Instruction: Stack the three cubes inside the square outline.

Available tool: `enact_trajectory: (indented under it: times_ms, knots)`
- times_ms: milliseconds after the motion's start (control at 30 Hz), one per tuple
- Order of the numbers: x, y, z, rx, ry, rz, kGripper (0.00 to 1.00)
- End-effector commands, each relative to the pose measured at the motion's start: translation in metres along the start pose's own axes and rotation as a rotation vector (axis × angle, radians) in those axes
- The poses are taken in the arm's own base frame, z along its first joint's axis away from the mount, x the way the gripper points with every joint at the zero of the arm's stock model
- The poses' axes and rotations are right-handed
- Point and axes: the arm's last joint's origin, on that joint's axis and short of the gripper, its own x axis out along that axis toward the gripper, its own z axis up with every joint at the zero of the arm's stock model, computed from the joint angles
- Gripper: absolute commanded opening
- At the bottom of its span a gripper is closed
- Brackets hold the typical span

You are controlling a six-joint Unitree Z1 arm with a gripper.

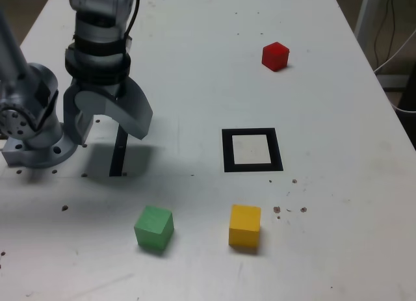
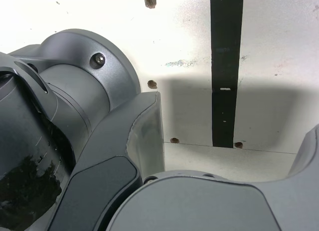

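Hovering beside the square outline's [image 1: 228, 151] bare centre, my wide-open, empty end effector [image 1: 109, 133] leaves room to straddle a cube; red [image 1: 275, 56], green [image 1: 154, 228] and yellow [image 1: 244, 226] cubes sit apart outside it.

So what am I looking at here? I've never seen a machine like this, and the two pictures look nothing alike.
It is a single robot arm, and its "hand" is a gripper with two big jaws, which stand open and hold nothing.

The exterior view comes from a camera off to the side, seeing the whole scene. On the pale table are three small cubes: red, green and yellow. A thick black square outline lies flat between them; no cube is inside it.

The wrist view comes from a camera riding on the arm itself, looking past the jaws at the table. The dark band there is a black strip, which the exterior view also shows, beneath the gripper.
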Motion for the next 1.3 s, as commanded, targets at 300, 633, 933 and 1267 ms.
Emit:
enact_trajectory:
  times_ms: [300, 633, 933, 1267]
  knots:
    - [-0.008, 0.001, 0.007, 0.002, -0.019, 0.018, 0.99]
    - [-0.032, 0.002, 0.039, 0.024, -0.036, 0.043, 0.99]
    - [-0.055, 0.004, 0.066, 0.036, -0.056, 0.05, 0.99]
    - [-0.077, 0.02, 0.097, 0.033, -0.065, 0.057, 0.99]
